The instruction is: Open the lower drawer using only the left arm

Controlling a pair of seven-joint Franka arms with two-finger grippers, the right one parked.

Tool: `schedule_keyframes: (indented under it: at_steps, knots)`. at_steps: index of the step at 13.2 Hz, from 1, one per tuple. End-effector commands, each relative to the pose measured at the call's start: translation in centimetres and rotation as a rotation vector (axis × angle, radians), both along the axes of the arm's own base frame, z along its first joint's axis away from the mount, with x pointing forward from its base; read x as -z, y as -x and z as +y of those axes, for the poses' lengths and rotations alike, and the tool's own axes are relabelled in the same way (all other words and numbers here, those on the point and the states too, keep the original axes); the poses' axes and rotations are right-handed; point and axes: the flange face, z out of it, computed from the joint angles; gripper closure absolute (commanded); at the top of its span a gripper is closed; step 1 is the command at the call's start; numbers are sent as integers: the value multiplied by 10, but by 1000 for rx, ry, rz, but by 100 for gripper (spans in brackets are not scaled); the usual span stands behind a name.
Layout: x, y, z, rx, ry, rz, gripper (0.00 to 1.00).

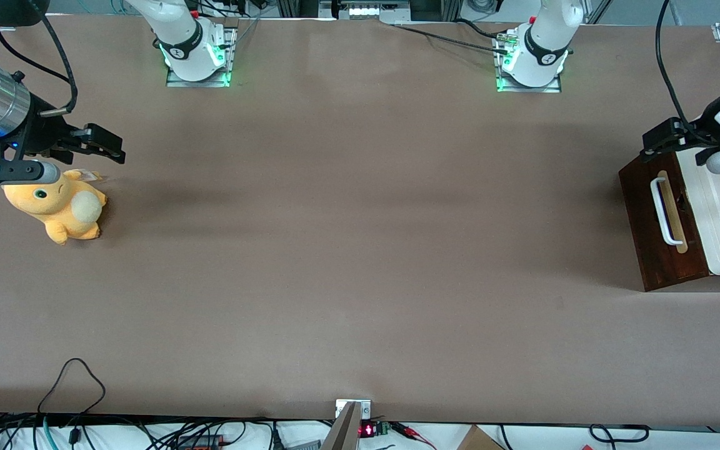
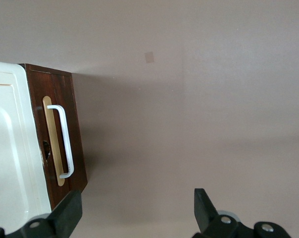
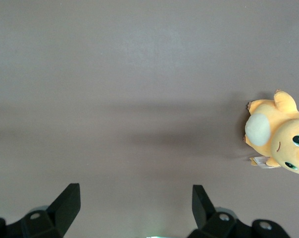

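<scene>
- Here the left arm's fingers [image 2: 70, 210] are spread wide, holding nothing, touching nothing.
- The gripper [image 2: 137, 213] hangs above the desk [image 1: 360, 250], near the lower drawer [image 2: 58, 134].
- Its white handle [image 2: 63, 141] lies apart from the fingers; the drawer is shut.

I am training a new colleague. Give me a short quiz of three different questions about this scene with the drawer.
1. True or false: the lower drawer is already pulled out.
2. The left arm's gripper is: A) shut on the white handle, B) open, above the table and clear of the drawer, C) inside the drawer.
3. Fill in: the soft toy lies toward the ____ arm's end of the table.

Key: 1 false; 2 B; 3 parked.
</scene>
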Motion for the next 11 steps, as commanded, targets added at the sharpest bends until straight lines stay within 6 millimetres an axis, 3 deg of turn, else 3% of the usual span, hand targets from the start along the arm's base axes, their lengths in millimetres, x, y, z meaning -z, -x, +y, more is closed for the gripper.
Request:
schedule_keyframes:
  at_steps: [1, 3, 5, 8, 11]
  knots:
    - [-1, -1, -3, 28, -16, 17, 0]
    - [3, -1, -35, 61, -174, 19, 0]
    - [26, 0, -60, -24, -303, 48, 0]
    - [86, 7, -95, -100, -539, 64, 0]
    - [146, 22, -114, -173, -714, 54, 0]
